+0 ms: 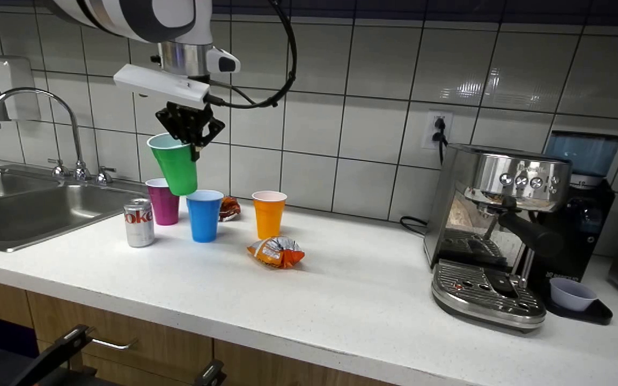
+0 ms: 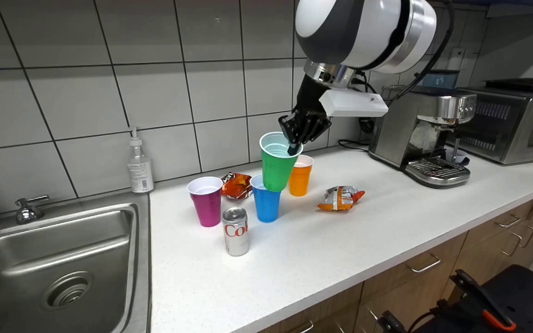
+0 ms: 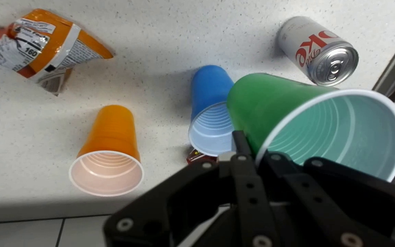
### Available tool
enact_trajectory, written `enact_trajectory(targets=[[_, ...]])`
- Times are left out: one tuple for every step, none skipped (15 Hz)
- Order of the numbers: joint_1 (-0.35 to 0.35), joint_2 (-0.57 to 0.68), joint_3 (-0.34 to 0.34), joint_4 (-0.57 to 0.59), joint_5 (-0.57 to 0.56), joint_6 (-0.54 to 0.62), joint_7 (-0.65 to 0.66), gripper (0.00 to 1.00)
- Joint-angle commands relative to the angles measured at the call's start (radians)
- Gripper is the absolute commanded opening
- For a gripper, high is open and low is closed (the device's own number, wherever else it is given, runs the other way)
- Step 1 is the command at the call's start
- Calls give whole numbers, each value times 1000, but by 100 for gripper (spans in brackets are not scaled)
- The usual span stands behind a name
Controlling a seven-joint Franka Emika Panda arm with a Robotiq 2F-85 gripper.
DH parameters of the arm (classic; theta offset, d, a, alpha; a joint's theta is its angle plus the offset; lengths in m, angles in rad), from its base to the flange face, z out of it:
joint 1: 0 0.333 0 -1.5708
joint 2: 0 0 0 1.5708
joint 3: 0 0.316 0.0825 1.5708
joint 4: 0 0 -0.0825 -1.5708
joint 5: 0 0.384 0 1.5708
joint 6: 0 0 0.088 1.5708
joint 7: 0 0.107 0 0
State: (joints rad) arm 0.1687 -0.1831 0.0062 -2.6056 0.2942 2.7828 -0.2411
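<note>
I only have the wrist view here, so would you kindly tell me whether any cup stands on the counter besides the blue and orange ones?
Observer: Yes, in both exterior views a purple cup stands upright between the sink and the blue cup.
Operator: Thank you; is there air underneath what I am holding?
Observer: There is: the base of the green cup, which the gripper holds by its rim, is clear of the counter.
Operator: And does anything tall stand farther along, outside my picture?
Observer: Yes, an espresso machine stands on the counter, beyond the orange snack packet as seen from the sink.
</note>
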Motion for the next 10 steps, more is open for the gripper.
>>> enact_trajectory(targets=[[11, 26, -16, 43, 32, 12, -27, 1], [12, 34, -16, 51, 37, 17, -26, 1], [10, 43, -14, 59, 34, 21, -21, 1], [13, 54, -15, 69, 45, 27, -26, 1], [13, 66, -13, 78, 51, 33, -28, 1], [14, 80, -13, 90, 67, 38, -32, 1], [14, 93, -10, 99, 78, 49, -34, 1], [12, 110, -7, 110, 87, 58, -38, 1], [21, 123, -15, 120, 99, 67, -45, 1], [20, 136, -14, 130, 105, 72, -45, 1]])
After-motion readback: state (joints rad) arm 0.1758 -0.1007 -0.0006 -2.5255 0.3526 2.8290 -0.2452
